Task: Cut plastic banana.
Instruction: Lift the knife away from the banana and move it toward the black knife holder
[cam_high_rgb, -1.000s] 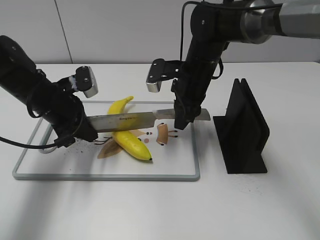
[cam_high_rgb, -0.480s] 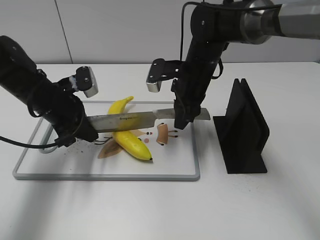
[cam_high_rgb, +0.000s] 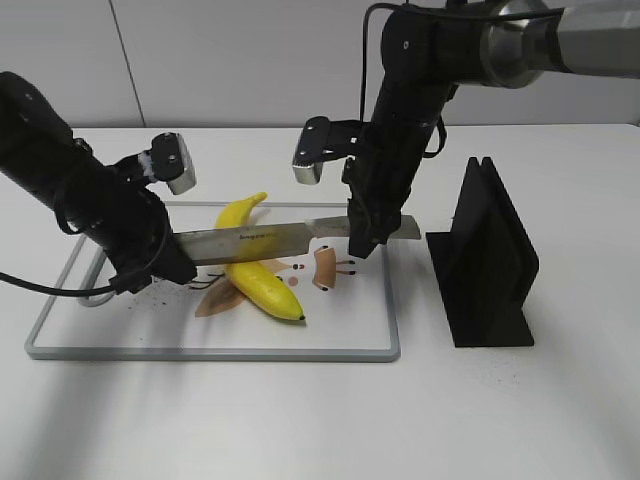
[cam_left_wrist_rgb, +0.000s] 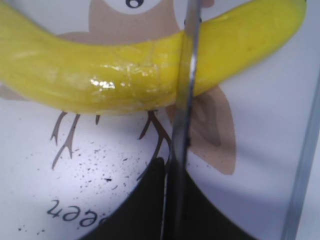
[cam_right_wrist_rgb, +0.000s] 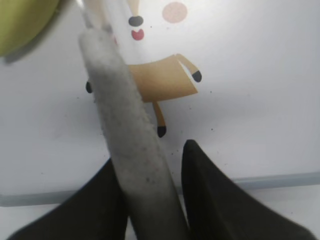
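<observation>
With fingers (cam_right_wrist_rgb: 150, 200) clamping knife (cam_high_rgb: 265, 240)

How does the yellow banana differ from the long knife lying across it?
The banana is bright yellow, rounded and curved; the knife is grey metal, flat and straight. The banana rests on the cutting board, while the knife is held above it at both ends, crossing the banana's middle. Both look glossy.

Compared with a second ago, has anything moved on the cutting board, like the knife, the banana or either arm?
Nothing visibly changed. The knife lies across the plastic banana as before, held at one end by the left gripper and at the other by the right gripper, over the cutting board.
</observation>
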